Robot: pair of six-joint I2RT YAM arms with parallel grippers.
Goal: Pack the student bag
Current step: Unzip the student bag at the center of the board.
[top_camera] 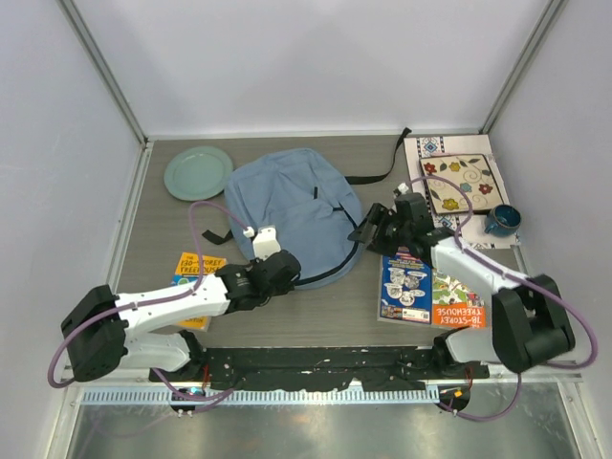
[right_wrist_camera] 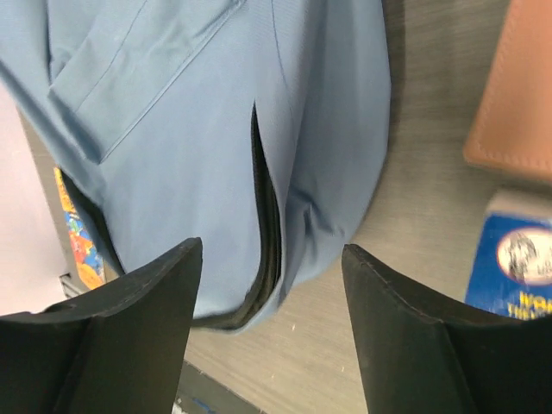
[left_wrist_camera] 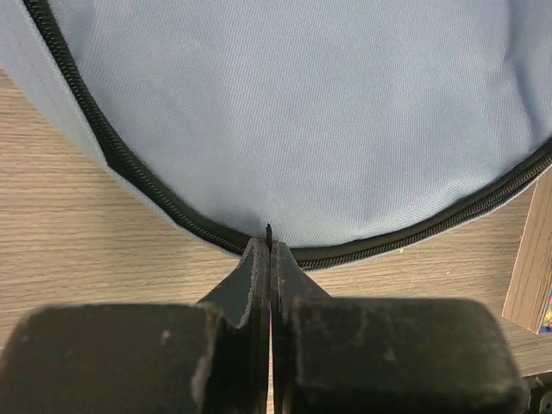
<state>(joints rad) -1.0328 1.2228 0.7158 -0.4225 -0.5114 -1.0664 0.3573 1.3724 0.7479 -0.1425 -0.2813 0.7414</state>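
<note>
The student bag [top_camera: 287, 203], a light blue-grey backpack, lies flat in the middle of the table. My left gripper [top_camera: 290, 272] sits at its near edge. In the left wrist view its fingers [left_wrist_camera: 256, 267] are pressed together at the dark zipper line [left_wrist_camera: 379, 244], with a thin dark zipper tab [left_wrist_camera: 269, 231] pinched between the tips. My right gripper [top_camera: 369, 229] is at the bag's right side. It hangs open [right_wrist_camera: 272, 254] over a gaping zipper slit [right_wrist_camera: 266, 216], with nothing between its fingers.
A green plate [top_camera: 198, 172] lies at the back left. A yellow book [top_camera: 196, 266] is under the left arm. By the right arm lie a blue book [top_camera: 418, 287], a patterned board [top_camera: 459, 182] and a blue cup [top_camera: 501, 221]. A black strap [top_camera: 378, 177] trails right.
</note>
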